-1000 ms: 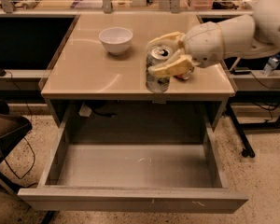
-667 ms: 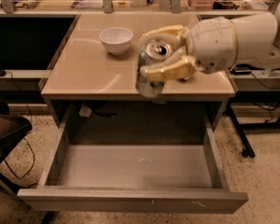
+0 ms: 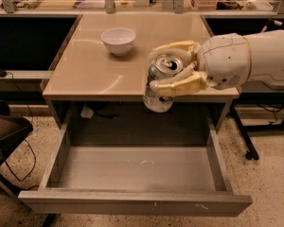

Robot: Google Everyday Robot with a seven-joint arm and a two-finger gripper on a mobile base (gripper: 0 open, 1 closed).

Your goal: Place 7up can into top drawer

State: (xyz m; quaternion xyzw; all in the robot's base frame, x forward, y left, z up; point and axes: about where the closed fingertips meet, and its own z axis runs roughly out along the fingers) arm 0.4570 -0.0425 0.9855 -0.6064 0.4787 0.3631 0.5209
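Two cream fingers [image 3: 177,83] of the gripper [image 3: 155,71] are clamped on the 7up can [image 3: 165,65], one across its far side and one across its near side. We see the jaws spread just as wide as the can's body. The can sits tilted in that grip, its shiny pull-tab top turned upward and its lower end dipping below the fingers. The white arm [image 3: 241,58] reaches in from behind the gripper, level with the table [image 3: 94,74].

Directly beneath the gripper runs the table's front edge, and the can's lower end hangs across that edge in our view. We cannot tell whether the can touches the edge or clears it.

Below the gripper and forward of it, the top drawer [image 3: 132,169] stands pulled out. Its bare grey floor is open from side wall to side wall, and its front panel is the part farthest forward of the gripper. The drawer's back portion is in shadow under the tabletop, just below the can.

Beyond the fingertips and farther back on the tabletop stands a white bowl [image 3: 118,40], well apart from the can, with bare tabletop between them.
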